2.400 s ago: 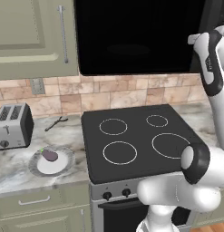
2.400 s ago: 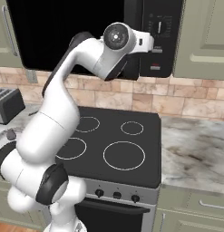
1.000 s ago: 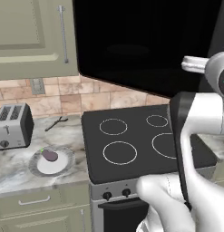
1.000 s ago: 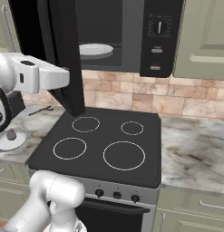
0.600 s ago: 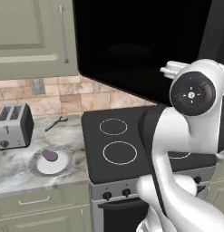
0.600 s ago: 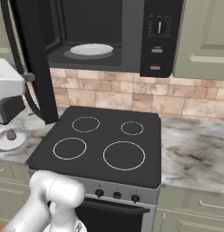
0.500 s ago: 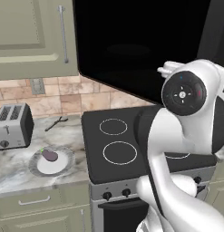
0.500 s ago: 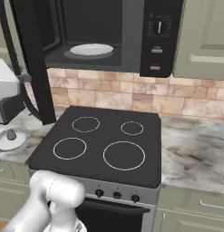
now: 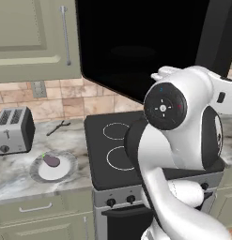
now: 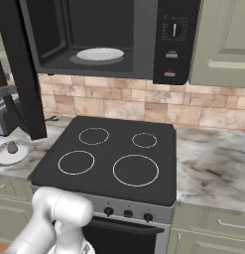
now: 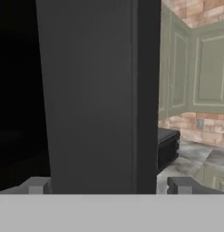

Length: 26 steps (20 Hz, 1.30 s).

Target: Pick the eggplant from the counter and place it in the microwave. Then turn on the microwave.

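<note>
**Microwave door swung open; eggplant on its plate**

Gripper [image 11: 106, 186]: two small dark finger tips stand wide apart at the bottom of the hand view, one at either side of the door's edge, clamped on nothing. Directly ahead of the tips, between them, is the dark grey edge of the large black microwave's [image 10: 114, 37] wide glossy door [image 11: 93, 90]. The fingers do not visibly touch it.

Beyond the door, to the right of the tips in the hand view: sage-green cabinet panels, a strip of tan tiled backsplash and a patch of the grey-white marbled stone counter [image 9: 16, 173].

Microwave cavity stands open in the right base view, with a white round turntable [image 10: 100, 54] inside; control panel with knob on its right side.

The small dark purple eggplant [image 9: 51, 161] lies on a round white plate [image 9: 53, 167] on the counter, left of the black four-ring stovetop [image 10: 111, 158], well apart from the gripper. A small silver toaster [image 9: 13, 130] sits behind the plate.
</note>
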Tool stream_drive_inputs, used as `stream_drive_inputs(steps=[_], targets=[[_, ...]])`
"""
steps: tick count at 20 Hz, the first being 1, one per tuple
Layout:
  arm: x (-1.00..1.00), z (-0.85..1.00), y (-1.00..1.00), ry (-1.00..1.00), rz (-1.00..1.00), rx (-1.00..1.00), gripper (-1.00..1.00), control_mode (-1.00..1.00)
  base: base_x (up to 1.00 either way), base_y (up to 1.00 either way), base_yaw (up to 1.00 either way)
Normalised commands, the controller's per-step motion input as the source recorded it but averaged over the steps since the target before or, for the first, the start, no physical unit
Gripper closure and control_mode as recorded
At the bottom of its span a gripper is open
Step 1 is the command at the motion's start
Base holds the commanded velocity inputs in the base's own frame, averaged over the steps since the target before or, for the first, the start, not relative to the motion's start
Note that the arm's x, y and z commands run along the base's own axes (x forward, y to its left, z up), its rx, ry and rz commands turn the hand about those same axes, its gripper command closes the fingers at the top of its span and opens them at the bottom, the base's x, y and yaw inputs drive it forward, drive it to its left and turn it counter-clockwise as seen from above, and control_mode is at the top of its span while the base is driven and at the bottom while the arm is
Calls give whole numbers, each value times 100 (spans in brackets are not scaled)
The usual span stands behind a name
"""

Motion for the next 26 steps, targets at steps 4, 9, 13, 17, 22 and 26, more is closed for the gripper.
stream_drive_inputs(steps=[4, 9, 13, 17, 22, 26], targets=[[-10, 0, 55, -5, 20, 0, -100, -100, 0, 0, 0], [7, 0, 58, 0, 20, 0, -100, -100, 0, 0, 0], [-16, 0, 51, 0, 14, 0, -100, -100, 0, 0, 0], [-97, 2, 4, -1, 0, 0, -100, -100, 0, 0, 0], [-100, 12, -8, 0, 0, 0, -100, -100, 0, 0, 0], [-27, 29, -50, 7, 0, 2, -100, -100, 0, 0, 0]])
